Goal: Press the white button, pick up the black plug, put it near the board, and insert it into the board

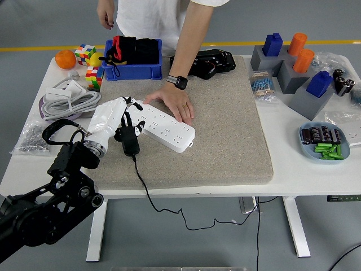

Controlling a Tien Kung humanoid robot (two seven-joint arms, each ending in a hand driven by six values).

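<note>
Step in hand: carrying the black plug [130, 141] to the white power strip [159, 126], as I judge it; insertion not yet done.
Doing it well: turn the plug so its prongs face a socket near the strip's left end, line up squarely above the holes, then press straight down (a skewed entry would likely shove the strip sideways).
Left hand [115, 119]: left of centre in the frame, white-shelled, fingers clenched around the plug, which hangs below them with its cord trailing down over the table's near edge.
Left arm: black, rising from the lower left corner, forearm angled up and right toward the strip.
Plug position: just beside the strip's near-left end, over the grey mat [225, 141]; whether it touches the strip I cannot tell.
Person's hand [176, 104]: flat on the strip's far side, steadying it, wrist with a watch.
Right hand: not seen.
</note>
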